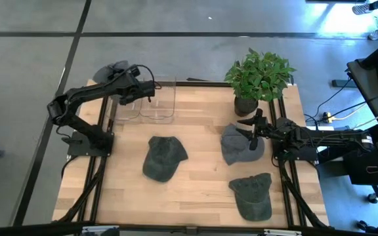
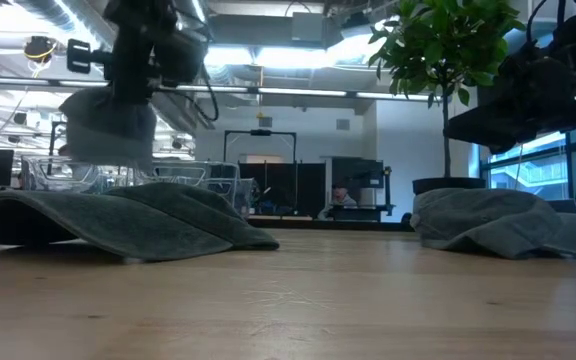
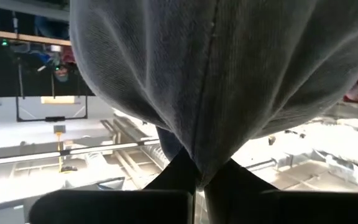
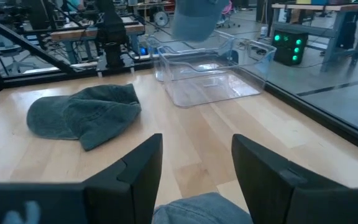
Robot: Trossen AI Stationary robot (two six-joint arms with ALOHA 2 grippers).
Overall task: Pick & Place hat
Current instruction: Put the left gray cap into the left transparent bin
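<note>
My left gripper [image 1: 125,78] is shut on a light grey hat [image 1: 110,71] and holds it in the air over the clear bins [image 1: 151,103] at the table's far left; the low view shows the hat [image 2: 108,125] hanging above the bins [image 2: 118,178]. My right gripper [image 1: 253,135] is open, its fingers over a second grey hat [image 1: 236,145] lying at the table's right. That hat [image 4: 201,208] shows between the fingers in the right wrist view. A dark green hat [image 1: 163,158] lies at the middle, another [image 1: 252,195] near the right front. My left gripper pinches a gathered fold of the grey hat's crown [image 3: 197,163] between its two fingers [image 3: 238,183]. It comes nearly level from the side, and the hat hangs below it, lifted clear of bins and table. My right gripper stands over the second grey hat; whether it touches it I cannot tell.
A potted plant [image 1: 258,73] stands at the far right edge, just beyond my right gripper. The two clear bins take up the far left. Bare wood [image 1: 205,167] lies between the middle hat and the right-hand hats. A person sits in the room behind [image 2: 340,197].
</note>
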